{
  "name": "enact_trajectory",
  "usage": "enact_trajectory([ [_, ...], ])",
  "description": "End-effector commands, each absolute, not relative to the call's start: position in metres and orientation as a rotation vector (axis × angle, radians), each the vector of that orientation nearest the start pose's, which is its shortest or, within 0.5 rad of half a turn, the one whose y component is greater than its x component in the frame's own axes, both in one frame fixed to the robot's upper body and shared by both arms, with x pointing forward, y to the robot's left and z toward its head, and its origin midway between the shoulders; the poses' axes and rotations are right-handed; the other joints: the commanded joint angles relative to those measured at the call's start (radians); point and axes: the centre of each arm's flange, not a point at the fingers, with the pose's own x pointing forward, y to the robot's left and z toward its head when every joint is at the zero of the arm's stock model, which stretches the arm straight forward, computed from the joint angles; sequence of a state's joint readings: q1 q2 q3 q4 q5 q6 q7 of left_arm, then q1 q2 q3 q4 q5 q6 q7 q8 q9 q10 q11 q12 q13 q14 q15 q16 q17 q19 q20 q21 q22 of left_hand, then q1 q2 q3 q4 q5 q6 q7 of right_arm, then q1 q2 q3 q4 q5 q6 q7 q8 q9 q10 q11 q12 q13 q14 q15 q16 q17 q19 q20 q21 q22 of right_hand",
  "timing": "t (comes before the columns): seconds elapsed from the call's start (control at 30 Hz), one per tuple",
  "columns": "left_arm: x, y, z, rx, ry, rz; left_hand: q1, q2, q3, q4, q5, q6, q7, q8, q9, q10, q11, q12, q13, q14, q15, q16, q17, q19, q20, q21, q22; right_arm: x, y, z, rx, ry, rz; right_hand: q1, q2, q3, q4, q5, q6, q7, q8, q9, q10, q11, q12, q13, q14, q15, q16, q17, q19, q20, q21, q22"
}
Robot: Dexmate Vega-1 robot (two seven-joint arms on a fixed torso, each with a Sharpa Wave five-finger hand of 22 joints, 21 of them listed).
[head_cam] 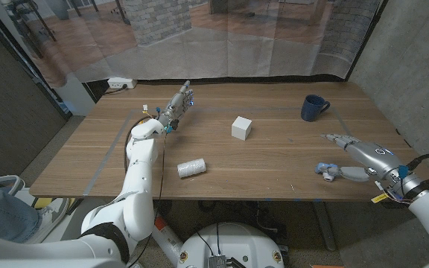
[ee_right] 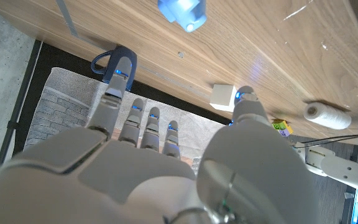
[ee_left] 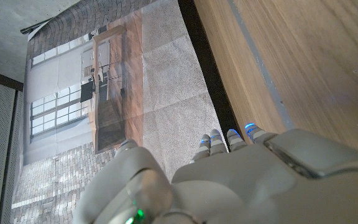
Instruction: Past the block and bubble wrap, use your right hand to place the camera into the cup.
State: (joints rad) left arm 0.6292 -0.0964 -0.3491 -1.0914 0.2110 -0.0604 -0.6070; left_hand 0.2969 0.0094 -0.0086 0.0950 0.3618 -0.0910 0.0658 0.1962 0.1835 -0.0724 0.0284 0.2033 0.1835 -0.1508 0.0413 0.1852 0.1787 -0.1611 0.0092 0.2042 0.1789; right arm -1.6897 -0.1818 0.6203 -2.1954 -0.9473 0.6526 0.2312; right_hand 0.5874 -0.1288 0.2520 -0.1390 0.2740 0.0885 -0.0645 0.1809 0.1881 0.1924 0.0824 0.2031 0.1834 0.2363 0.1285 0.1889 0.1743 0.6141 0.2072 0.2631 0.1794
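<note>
One camera (head_cam: 326, 170) on table, axis unclear, right hand (head_cam: 357, 151) fingers apart beside it, cup (head_cam: 313, 108) far.

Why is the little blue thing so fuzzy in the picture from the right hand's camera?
In the right wrist view the camera sits close to the lens, so it blurs and glows pale blue, while the cup and block farther off look sharper. In the head view the camera is small but clearer.

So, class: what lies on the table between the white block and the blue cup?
Head view: only bare wood lies between the block and the cup.
</note>
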Motion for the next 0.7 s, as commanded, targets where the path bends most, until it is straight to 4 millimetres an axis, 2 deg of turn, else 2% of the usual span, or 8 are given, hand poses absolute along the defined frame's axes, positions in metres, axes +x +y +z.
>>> enact_trajectory([
  [0.03,0.7002,0.2625,0.0118,0.061,-0.480,-0.336,0.008,0.006,-0.005,0.003,-0.001,0.004,0.002,0.005,0.004,-0.001,0.001,0.002,0.004,0.004,-0.003,0.004,0.005,0.003,0.004,-0.002,0.004,0.3797,-0.3798,-0.0906,-1.667,-0.537,-0.152,0.006,-0.009,-0.008,0.000,0.006,-0.004,0.005,0.004,0.005,-0.003,0.011,0.000,0.002,0.027,0.002,0.007,0.003,0.040,0.000,0.016,0.003],
  [0.3,0.6996,0.2627,0.0153,0.065,-0.481,-0.332,0.009,0.007,-0.007,0.003,-0.001,0.004,0.001,0.004,0.004,-0.001,0.000,0.002,0.004,0.003,-0.001,0.004,0.006,0.002,0.004,-0.002,0.004,0.3837,-0.3794,-0.0899,-1.702,-0.491,-0.138,0.010,-0.013,-0.014,0.000,0.007,0.043,0.008,0.024,0.005,0.003,0.014,0.004,0.002,0.039,0.008,0.005,0.004,0.075,0.005,0.018,0.001],
  [0.7,0.7016,0.2608,0.0160,0.061,-0.481,-0.334,0.010,0.008,-0.010,0.003,-0.001,0.005,0.000,0.004,0.004,0.000,-0.001,0.002,0.004,0.004,-0.002,0.004,0.006,0.002,0.005,-0.002,0.004,0.3847,-0.3753,-0.0903,-1.737,-0.431,-0.100,0.014,-0.012,-0.019,0.000,0.008,0.048,0.005,0.024,0.005,0.016,0.017,0.009,0.002,0.046,0.016,0.004,0.004,0.081,0.005,0.012,0.000],
])
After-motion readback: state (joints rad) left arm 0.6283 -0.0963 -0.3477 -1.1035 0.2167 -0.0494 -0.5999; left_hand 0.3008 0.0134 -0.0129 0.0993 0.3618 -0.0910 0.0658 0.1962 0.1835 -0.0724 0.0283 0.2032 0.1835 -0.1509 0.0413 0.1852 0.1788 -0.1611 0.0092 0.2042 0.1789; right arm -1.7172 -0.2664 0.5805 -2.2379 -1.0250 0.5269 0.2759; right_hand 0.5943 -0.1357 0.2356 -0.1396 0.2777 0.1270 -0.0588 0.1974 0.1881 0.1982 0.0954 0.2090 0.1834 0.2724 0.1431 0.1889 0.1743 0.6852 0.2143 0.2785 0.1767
